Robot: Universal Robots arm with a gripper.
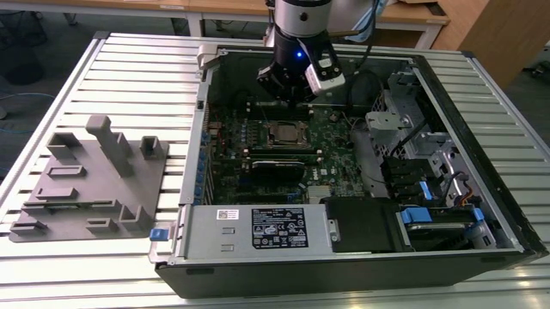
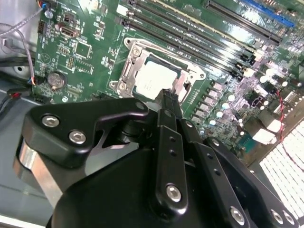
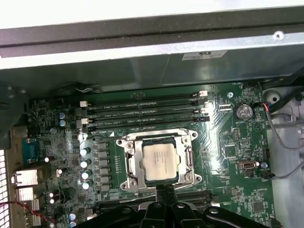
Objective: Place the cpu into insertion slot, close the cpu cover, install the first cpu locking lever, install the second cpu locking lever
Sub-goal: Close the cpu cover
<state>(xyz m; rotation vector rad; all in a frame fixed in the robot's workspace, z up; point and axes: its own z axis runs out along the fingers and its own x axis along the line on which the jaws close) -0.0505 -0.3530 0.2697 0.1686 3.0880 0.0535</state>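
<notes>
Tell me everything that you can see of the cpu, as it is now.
The cpu is a small flat square chip with a pale silver-grey metal face. It lies flat in the insertion slot, and the silvery cpu cover frames it. The gripper is near one edge; whether it touches I cannot tell.

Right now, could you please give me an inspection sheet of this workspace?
Surface: slatted silver metal table, carrying an open black computer case.
Job's things: silver-grey square cpu lies seated on the green motherboard; thin silvery cpu cover frame down around it.
Clutter: grey plastic fixture block at the exterior view's left.
Gripper: black gripper low at the cover's edge.
Cables: black cable along the arm.
Surroundings: wooden desks behind.
</notes>
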